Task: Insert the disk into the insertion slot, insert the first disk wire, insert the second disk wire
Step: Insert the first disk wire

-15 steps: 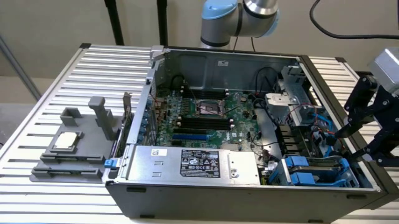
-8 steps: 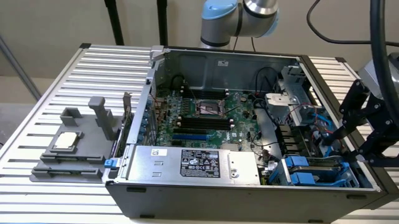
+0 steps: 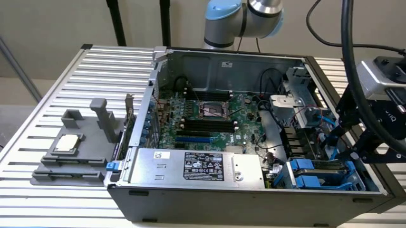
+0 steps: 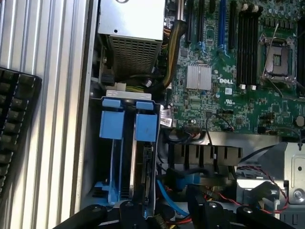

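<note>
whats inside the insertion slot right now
Two blue latch tabs sit across the opening of the insertion slot. Under one, what looks like the disk stands edge-on in its bay; the neighbouring bay looks hollow. Further down, the tabs and cage walls cover the rest.

Arm (image 3: 244, 16) rises at ext. view's top centre, tool (image 3: 362, 145) hangs low near its right edge.

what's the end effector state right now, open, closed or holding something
end effector: part open, holding nothing; it hangs close above the insertion slot.
</note>
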Tool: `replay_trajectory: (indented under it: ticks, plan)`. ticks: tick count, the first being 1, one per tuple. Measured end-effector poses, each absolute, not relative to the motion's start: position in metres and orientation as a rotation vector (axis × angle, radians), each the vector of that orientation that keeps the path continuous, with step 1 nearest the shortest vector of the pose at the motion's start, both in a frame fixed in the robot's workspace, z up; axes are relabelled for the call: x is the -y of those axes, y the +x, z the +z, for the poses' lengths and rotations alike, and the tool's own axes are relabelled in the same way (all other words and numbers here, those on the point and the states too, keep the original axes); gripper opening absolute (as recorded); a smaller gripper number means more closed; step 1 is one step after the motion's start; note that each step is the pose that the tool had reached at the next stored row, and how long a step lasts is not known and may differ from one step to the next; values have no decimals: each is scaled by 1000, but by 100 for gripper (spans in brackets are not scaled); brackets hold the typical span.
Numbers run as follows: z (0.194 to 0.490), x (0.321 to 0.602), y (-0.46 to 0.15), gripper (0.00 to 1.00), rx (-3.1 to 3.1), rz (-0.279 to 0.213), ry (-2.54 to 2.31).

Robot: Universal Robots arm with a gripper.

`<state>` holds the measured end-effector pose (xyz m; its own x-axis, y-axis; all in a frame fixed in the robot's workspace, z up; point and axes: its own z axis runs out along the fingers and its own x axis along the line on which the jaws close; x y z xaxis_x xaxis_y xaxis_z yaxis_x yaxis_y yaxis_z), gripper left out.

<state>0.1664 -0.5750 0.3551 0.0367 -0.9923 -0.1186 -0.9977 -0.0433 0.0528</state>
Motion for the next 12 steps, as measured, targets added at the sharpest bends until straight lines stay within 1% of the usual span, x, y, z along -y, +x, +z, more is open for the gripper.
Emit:
replay_trajectory:
  ticks: [6, 12]
  plan:
    - [352, 571, 163, 49, -2148, 178, -2236]
    - [352, 579, 154, 49, -2148, 177, -2236]
